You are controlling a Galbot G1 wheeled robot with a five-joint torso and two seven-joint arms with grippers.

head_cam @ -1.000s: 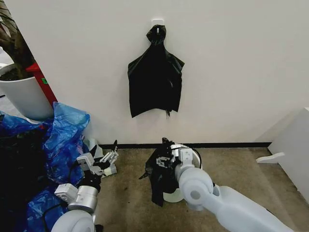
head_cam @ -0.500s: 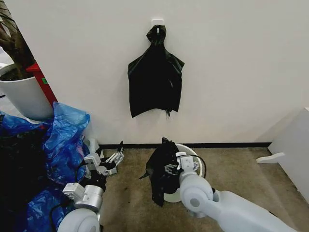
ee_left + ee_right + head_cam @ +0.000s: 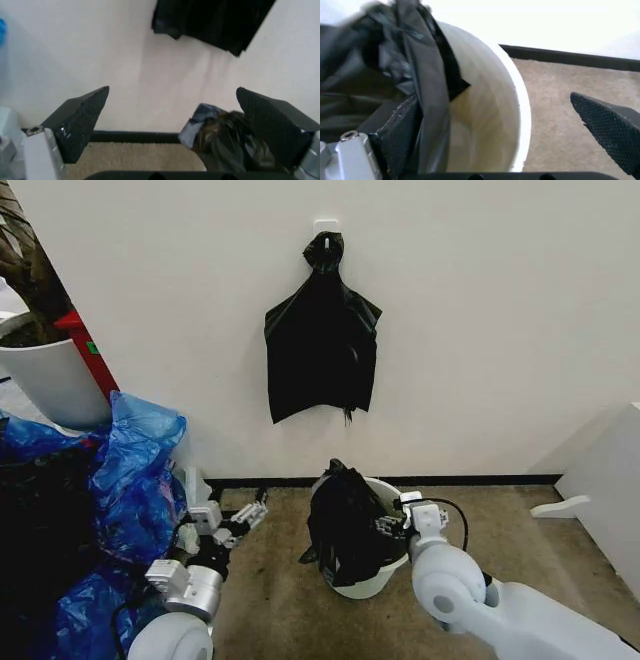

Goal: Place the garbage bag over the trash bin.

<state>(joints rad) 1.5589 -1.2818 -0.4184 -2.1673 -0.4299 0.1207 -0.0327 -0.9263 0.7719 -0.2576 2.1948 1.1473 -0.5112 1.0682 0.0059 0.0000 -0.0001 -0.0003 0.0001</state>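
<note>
We take the trash bin (image 3: 375,580) as our landmark: it stands on the tan floor just in front of the wall's black baseboard (image 3: 480,479), tilted a little, its cream rim showing on the side toward our right arm. The garbage bag (image 3: 345,525) is draped over the bin's rim on the side toward our left arm, bunched into a peak above the opening and hanging down the outer wall. Our right gripper (image 3: 393,525) sits right at the bin's mouth; in the right wrist view its fingers (image 3: 607,123) are spread wide, one pad inside the bin pressed against the bag's fold (image 3: 427,90), the other outside the rim, so nothing is clamped. Our left gripper (image 3: 240,518) hovers off the bag side of the bin, well apart from it, fingers (image 3: 82,120) wide open and empty. A bundle of black bags (image 3: 320,345) hangs on the wall above the bin. Blue plastic bags (image 3: 130,470) lie piled beyond the left gripper.
</note>
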